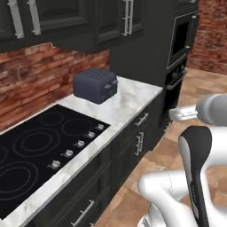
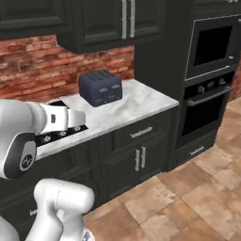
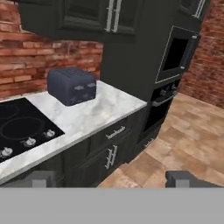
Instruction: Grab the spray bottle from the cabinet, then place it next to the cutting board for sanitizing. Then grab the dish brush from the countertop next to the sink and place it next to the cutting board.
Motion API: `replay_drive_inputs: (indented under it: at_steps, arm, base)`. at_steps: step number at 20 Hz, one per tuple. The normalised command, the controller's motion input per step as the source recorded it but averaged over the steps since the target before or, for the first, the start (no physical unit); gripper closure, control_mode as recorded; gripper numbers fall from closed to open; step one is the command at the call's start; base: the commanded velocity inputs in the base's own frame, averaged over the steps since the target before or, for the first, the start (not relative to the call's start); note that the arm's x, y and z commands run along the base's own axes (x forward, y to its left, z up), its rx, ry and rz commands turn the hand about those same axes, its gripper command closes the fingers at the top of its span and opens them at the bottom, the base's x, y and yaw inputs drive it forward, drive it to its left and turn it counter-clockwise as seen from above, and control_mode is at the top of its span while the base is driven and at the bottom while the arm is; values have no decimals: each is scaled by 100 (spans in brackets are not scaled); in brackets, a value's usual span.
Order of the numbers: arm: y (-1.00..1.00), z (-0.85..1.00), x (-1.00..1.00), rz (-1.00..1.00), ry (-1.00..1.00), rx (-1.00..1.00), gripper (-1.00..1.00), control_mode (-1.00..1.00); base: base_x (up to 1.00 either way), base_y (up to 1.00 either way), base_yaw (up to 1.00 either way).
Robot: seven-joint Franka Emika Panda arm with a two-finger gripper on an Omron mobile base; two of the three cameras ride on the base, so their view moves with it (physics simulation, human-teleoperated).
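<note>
The white marble worktop point(image 1: 128, 99) is running as a long slab from the near left away toward the tall black oven column, its front edge lying over black drawers and cupboard doors with silver handles. A dark blue-grey toaster point(image 2: 100, 88) is sitting on it close to the brick wall point(image 2: 42, 66), its long side roughly parallel to that wall and its slots facing up. Just beside it to the left, a black glass cooktop point(image 1: 33, 148) is lying flush in the worktop, with a row of silver knobs point(image 1: 73, 148) along its front edge. Above, black wall cabinets point(image 2: 106, 23) with panelled doors and long upright silver bar handles are hanging shut. At the far end of the worktop a built-in oven point(image 2: 209, 77) is standing in the dark column, and past it the tiled terracotta floor point(image 2: 188, 197) is lying open, giving wide room in front of the cupboards. The gripper point(image 3: 111, 178) is hanging out over the floor in front of the worktop's edge, well apart from the toaster, and its jaws are standing wide apart with nothing between them. In the hand view the two dark fingertips point(image 3: 181, 178) are showing far apart at the bottom.
</note>
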Motion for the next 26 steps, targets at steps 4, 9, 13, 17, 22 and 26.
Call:
replay_drive_inputs:
  at_steps: [4, 9, 13, 17, 22, 26]
  arm:
    - [0, 0, 0, 0, 0, 0, -100, 100]
    - [0, 0, 0, 0, 0, 0, -100, 100]
    - [0, 0, 0, 0, 0, 0, -100, 100]
    - [0, 0, 0, 0, 0, 0, -100, 100]
    - [0, 0, 0, 0, 0, 0, -100, 100]
    - [0, 0, 0, 0, 0, 0, -100, 100]
  base:
    - [28, 2, -82]
    - [30, 44, -87]
    - [37, 71, -77]
    - [37, 26, -72]
    - [98, -23, -51]
    - [100, -37, -40]
